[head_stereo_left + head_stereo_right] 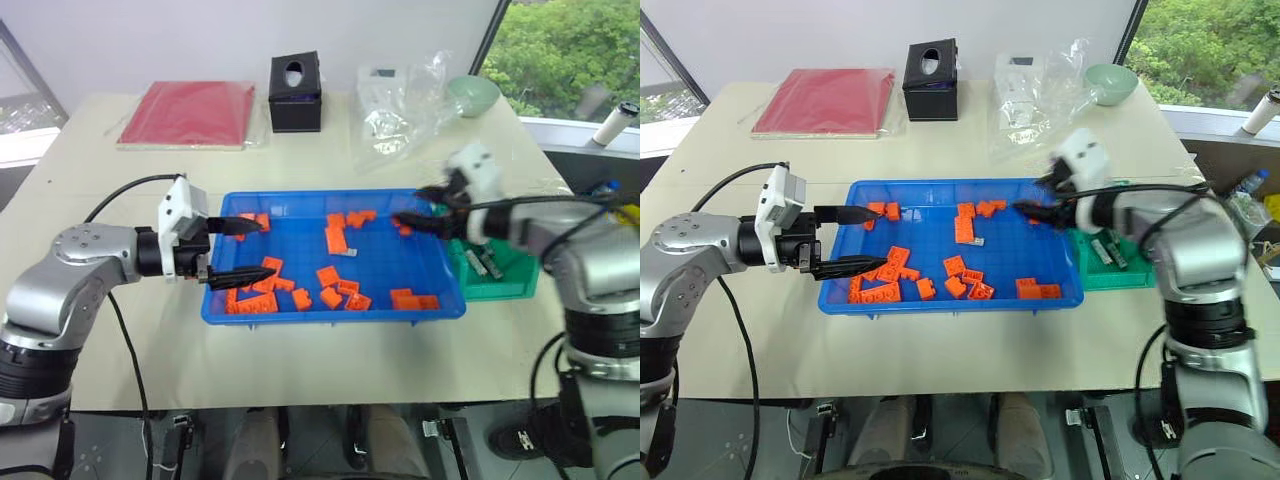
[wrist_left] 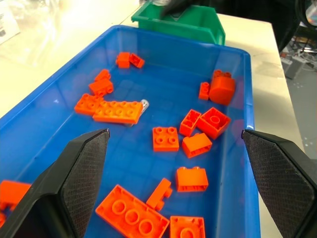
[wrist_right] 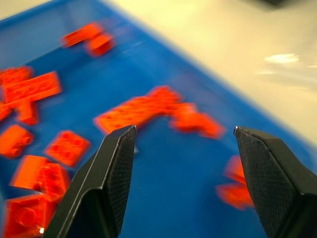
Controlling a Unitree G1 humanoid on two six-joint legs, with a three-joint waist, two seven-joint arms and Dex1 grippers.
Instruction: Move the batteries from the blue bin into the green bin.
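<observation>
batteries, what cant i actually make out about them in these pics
- Battery in the blue bin: an orange brick covers most of it in the left wrist view, so its length and markings are hidden.
- Batteries in the green bin: dark, small shapes in the right eye view; the count is unclear.
- Right wrist view: motion blur; no battery can be picked out between the right claw fingers.

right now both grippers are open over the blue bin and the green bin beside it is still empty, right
Not quite: the green bin is not empty. The right eye view shows batteries already lying in it. The rest holds: the left gripper and the right gripper are both open over the blue bin, and the green bin sits beside it.
</observation>
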